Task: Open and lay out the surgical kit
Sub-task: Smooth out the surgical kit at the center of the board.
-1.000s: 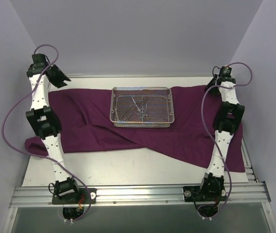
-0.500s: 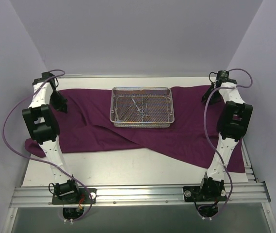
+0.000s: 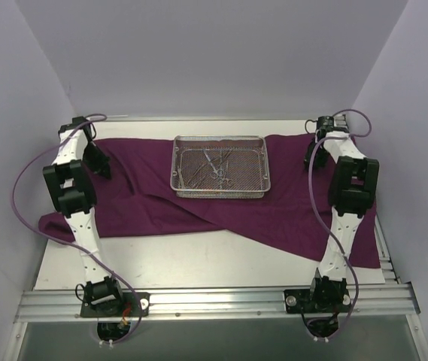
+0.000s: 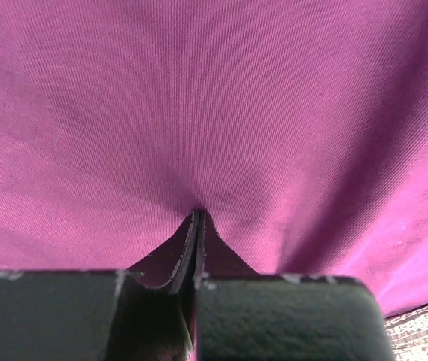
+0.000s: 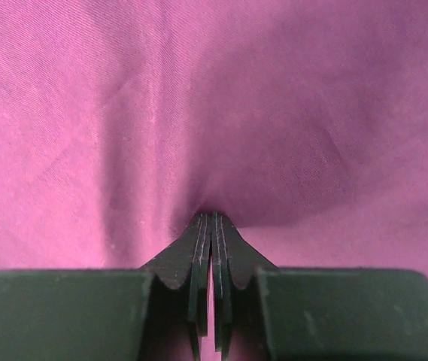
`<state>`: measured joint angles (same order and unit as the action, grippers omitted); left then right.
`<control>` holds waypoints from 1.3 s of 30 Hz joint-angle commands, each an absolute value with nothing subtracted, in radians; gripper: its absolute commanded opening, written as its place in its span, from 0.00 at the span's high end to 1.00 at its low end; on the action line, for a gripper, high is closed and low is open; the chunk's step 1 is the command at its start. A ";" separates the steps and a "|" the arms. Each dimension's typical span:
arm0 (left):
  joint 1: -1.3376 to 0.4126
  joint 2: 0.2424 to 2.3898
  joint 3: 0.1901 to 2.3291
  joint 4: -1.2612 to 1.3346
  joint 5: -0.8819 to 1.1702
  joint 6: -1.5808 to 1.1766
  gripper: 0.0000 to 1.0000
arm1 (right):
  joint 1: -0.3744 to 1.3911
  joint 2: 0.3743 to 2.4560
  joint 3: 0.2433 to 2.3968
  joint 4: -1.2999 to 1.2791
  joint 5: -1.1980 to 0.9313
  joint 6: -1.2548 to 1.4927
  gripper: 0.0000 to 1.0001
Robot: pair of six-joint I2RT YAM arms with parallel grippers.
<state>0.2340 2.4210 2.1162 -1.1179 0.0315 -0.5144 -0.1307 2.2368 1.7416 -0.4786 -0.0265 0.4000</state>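
Note:
The dark magenta cloth wrap lies spread over the table, with folds running toward the front. On its far middle sits the silver wire-mesh tray, holding slim metal instruments. My left gripper is down on the wrap's far left part. In the left wrist view its jaws are shut, and the cloth puckers at their tips. My right gripper is down on the wrap's far right part, jaws shut with the cloth creasing into them.
The white table shows bare in front of the wrap. Grey walls close in on the left, right and back. An aluminium rail with both arm bases runs along the near edge. The wrap's front right corner hangs near the right arm.
Both wrists dropped from above the table's far corners down onto the cloth and moved slightly inward. Both sets of jaws came shut on the fabric.

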 commanded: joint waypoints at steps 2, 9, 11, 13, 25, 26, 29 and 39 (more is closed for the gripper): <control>0.216 2.486 2.209 -1.144 0.009 -0.540 0.98 | -0.106 2.347 1.773 -0.502 0.075 0.376 1.00; 0.241 2.739 2.555 -1.288 0.000 -0.563 0.98 | -0.100 2.508 1.902 -0.485 0.083 0.413 1.00; 0.264 2.802 2.685 -1.327 0.000 -0.583 0.98 | -0.089 2.558 1.972 -0.517 0.078 0.423 1.00; 0.291 2.864 2.802 -1.324 0.072 -0.618 0.98 | -0.081 2.634 2.096 -0.546 0.065 0.431 1.00; 0.387 2.850 2.804 -1.180 0.140 -0.614 0.98 | -0.074 2.686 2.178 -0.571 -0.057 0.549 1.00; 0.391 2.853 2.815 -1.183 0.141 -0.609 0.98 | -0.075 2.628 2.125 -0.558 -0.058 0.549 1.00; 0.405 2.855 2.830 -1.183 0.153 -0.588 0.98 | -0.077 2.530 1.953 -0.526 -0.060 0.535 1.00; 0.403 2.778 2.804 -1.126 0.205 -0.580 0.97 | -0.071 2.439 1.810 -0.482 -0.055 0.489 1.00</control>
<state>0.3710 2.8128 2.8162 -1.2480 0.2413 -0.5949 -0.0834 2.3405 1.8393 -0.2455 -0.0715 0.5411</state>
